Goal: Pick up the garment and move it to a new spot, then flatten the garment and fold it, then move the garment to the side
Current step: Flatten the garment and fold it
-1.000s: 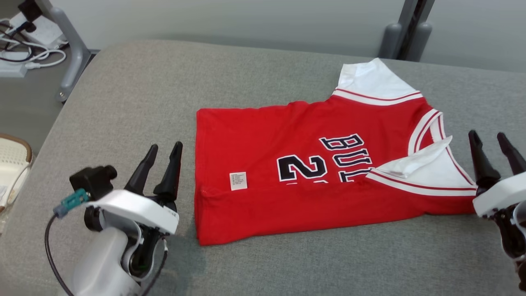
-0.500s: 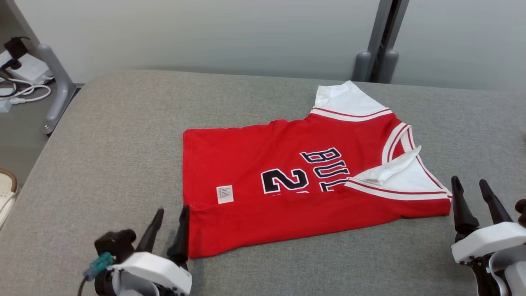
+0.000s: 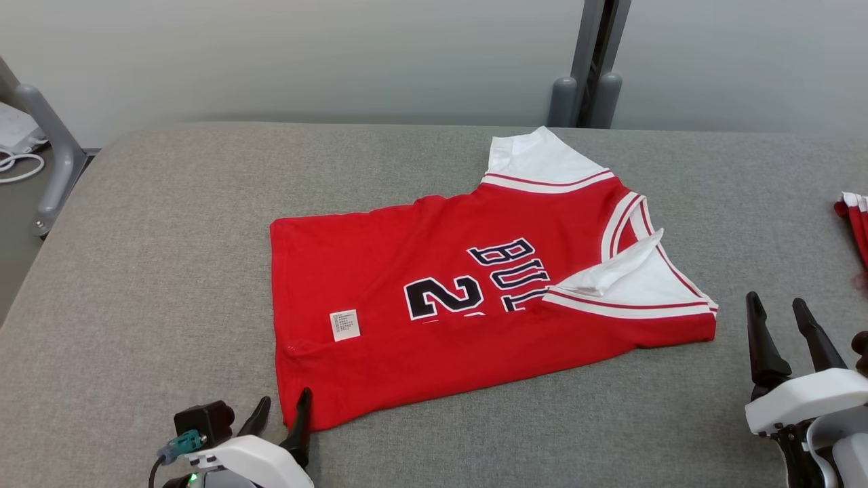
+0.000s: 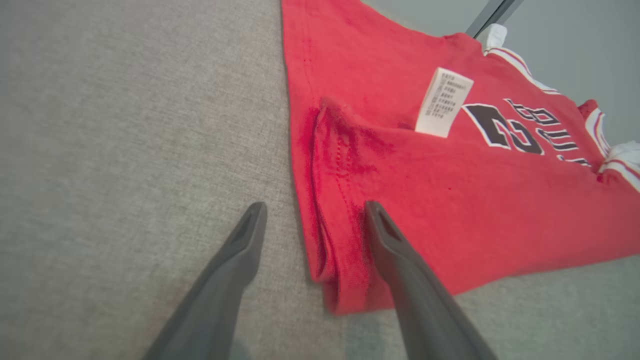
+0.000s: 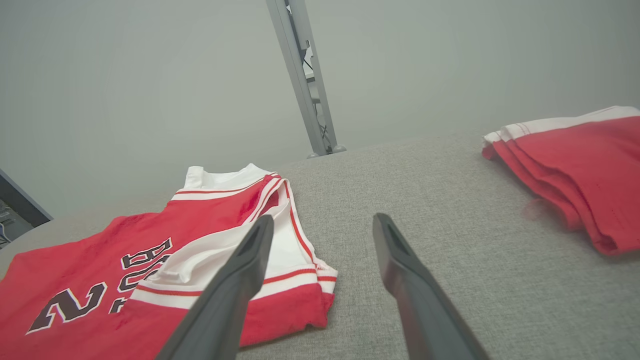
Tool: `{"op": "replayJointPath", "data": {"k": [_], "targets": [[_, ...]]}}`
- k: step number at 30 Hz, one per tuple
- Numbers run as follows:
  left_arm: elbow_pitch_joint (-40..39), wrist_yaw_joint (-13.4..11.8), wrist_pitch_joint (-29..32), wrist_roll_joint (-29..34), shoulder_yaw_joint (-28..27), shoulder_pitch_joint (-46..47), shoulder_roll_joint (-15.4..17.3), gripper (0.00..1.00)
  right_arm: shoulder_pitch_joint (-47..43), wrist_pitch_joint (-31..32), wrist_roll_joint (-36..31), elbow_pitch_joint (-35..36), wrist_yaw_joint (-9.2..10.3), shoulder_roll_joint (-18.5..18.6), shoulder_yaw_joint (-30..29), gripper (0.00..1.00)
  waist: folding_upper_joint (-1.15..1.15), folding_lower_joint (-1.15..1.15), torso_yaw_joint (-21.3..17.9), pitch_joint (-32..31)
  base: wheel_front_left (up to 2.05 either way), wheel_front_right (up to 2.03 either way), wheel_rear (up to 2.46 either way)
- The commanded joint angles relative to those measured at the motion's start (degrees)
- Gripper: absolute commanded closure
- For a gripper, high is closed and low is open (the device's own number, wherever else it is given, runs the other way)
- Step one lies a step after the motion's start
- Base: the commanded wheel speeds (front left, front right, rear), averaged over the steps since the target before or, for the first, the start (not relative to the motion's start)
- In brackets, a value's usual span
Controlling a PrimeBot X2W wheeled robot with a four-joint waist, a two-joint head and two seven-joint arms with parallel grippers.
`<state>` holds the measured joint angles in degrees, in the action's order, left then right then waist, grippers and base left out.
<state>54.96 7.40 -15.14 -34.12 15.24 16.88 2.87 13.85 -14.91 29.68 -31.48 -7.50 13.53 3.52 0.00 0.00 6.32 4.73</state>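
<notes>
Both of my hands are empty and spread as wide as they go. The garment (image 3: 434, 325) — a red jersey with white sleeves — lies in the middle of the grey counter (image 3: 149, 257), hem to the left and collar to the right, with its near long edge folded up over the chest. My left hand (image 3: 285, 396) sits at the near left corner of the hem. In the left wrist view 1 finger is over bare counter just left of the edge and the other is over red cloth, so the corner lies between them. My right hand (image 3: 775, 298) hovers just right of the near shoulder, apart from the cloth.

As I judge it, the next fold starts from these 2 near corners. To do it well, I should go low at the left corner so 1 finger slides under every layer, then close on the whole thickness of hem. The right hand should take its corner before either lifts. Raising both together keeps the fold line straight and the tucked near sleeve (image 3: 630, 281) in place.

I can't tell how many layers are stacked at that corner, or whether my finger over the cloth touches it. The folded flap hides the lower part of the number and lettering. Another red pile (image 3: 856, 224) at the right is cut off by the picture's edge — it is folded cloth with white trim.
</notes>
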Motion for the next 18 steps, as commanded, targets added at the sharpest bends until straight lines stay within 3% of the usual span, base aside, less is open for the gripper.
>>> {"op": "replayJointPath", "data": {"k": [1, 7, 8, 9, 18], "targets": [[1.08, -0.13, 0.57, -0.99, 0.96, 0.68, 0.10, 0.00, 0.45, -0.27, -0.23, 0.03, 0.02, 0.25, -0.23, 0.00, 0.00, 0.00, -0.17, 0.19, 0.00, 0.00, 0.00], [4.22, 0.08, 2.46, -5.69, 6.93, 1.89, -0.23, 0.03, 0.85, -0.28, -0.41, -0.34, 0.02, 0.27, -0.69, 0.00, 0.00, 0.00, -0.40, 0.63, 0.00, 0.00, 0.00], [4.57, 0.09, 2.74, -6.26, 7.86, 2.00, -0.32, 0.58, 0.94, -0.28, -0.42, -0.40, 0.02, 0.28, -0.75, 0.00, 0.00, 0.00, -0.40, 0.67, 0.00, 0.00, 0.00], [4.83, 0.10, 2.91, -6.72, 8.75, 2.13, -0.39, 1.00, 1.02, -0.28, -0.43, -0.47, 0.01, 0.29, -0.79, 0.00, 0.00, 0.00, -0.38, 0.72, 0.00, 0.00, 0.00], [4.15, 0.10, 0.51, -8.08, 12.02, 5.31, 0.23, 1.00, 2.46, -0.23, 2.46, -5.69, 0.02, -0.34, 0.09, 0.00, 0.00, 0.00, 1.12, 0.66, 0.00, 0.00, 0.00]]}}
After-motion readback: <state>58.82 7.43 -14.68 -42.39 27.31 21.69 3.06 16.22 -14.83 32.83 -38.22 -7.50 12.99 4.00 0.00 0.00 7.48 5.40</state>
